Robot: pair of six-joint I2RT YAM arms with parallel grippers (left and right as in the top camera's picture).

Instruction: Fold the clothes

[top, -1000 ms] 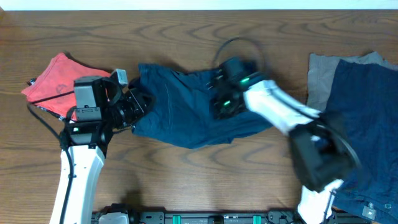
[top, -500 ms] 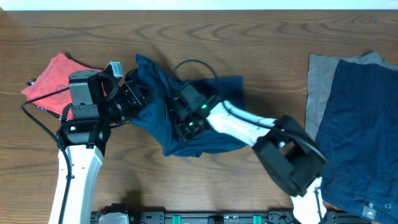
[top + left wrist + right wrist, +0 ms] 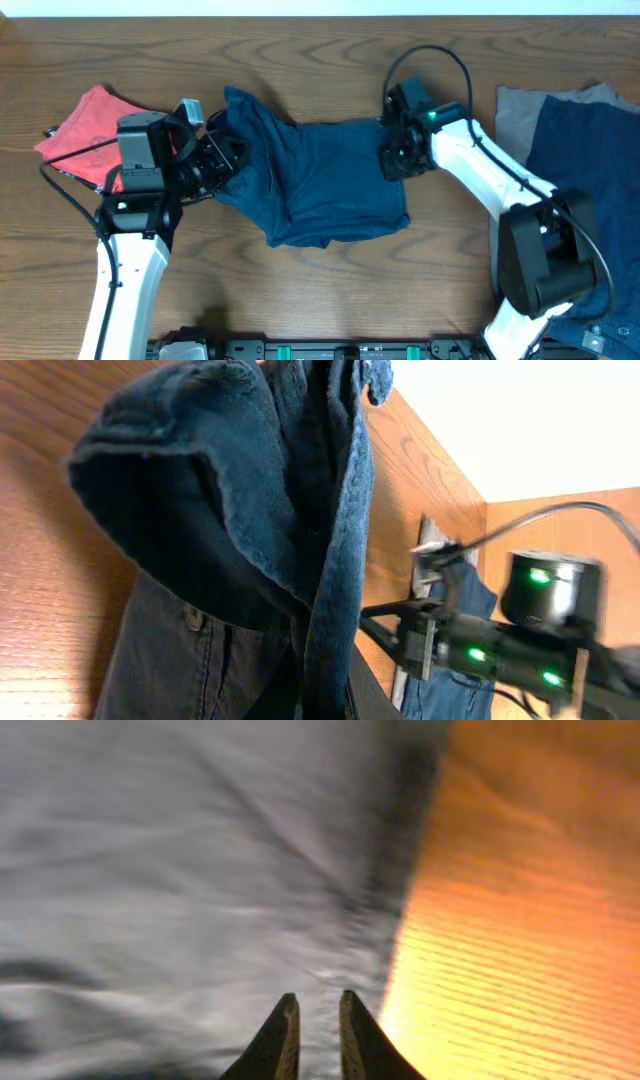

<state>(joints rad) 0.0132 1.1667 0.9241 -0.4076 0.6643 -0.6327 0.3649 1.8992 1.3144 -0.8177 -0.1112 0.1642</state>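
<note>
Dark navy denim shorts [image 3: 320, 185] lie spread in the middle of the table. My left gripper [image 3: 222, 160] is shut on their left edge and holds it bunched and raised. In the left wrist view the denim [image 3: 220, 480] hangs in folds from the jaws [image 3: 330, 695], with a small button [image 3: 190, 620] showing. My right gripper [image 3: 393, 160] is at the shorts' right edge. In the right wrist view its fingers [image 3: 318, 1020] are nearly together, nothing between them, just above the cloth [image 3: 180, 870] beside the bare wood.
A red garment [image 3: 85, 125] lies at the far left behind my left arm. A grey piece [image 3: 515, 120] with a blue denim garment [image 3: 590, 180] on it lies at the right edge. A black cable [image 3: 430, 60] loops over the right arm.
My right gripper swept left across the shorts, then back to their right edge. The shorts reached further to the right and now lie narrower. The left gripper has kept its hold.
</note>
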